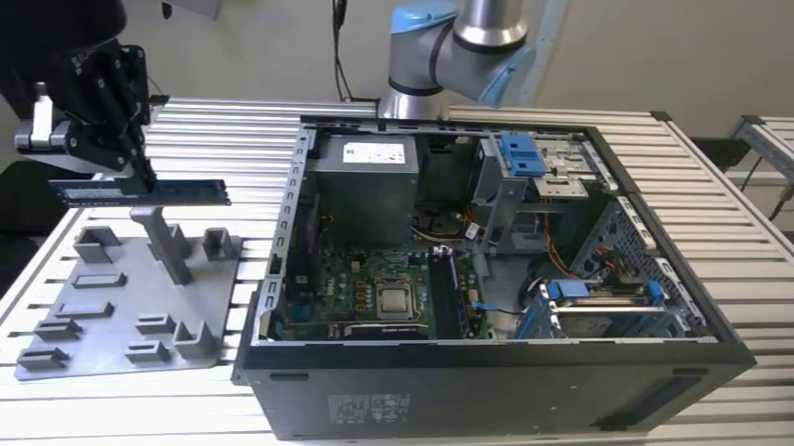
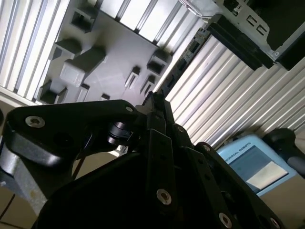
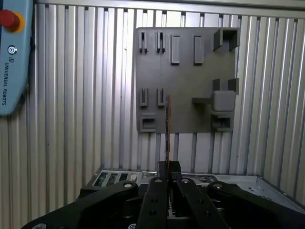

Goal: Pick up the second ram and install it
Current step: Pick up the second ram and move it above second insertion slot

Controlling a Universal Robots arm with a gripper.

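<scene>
Where the gripper hangs over the exterior view's left side, its fingers are clamped together on the ram, which lies level and lengthwise between them, with a longer part sticking out toward the exterior view's right and a shorter part toward its left. The ram is in the air, clear of the grey tray below it and just above the tray's tall post, without touching it. In the first wrist view the ram shows edge-on as a thin dark line running straight out from the closed fingertips of the gripper, set against the tray beneath. In the second wrist view the gripper narrows to a point over the same tray; the ram itself shows there as a dark strip running from the fingertips toward the upper right. The tray rests on a slatted metal table, beside an open computer case that lies on its side to the exterior view's right, well apart from the ram. Inside the case the green board faces up; whether its slots already hold a stick I cannot tell. The arm rises behind the case. A pale blue pendant lies on the table near the tray.
</scene>
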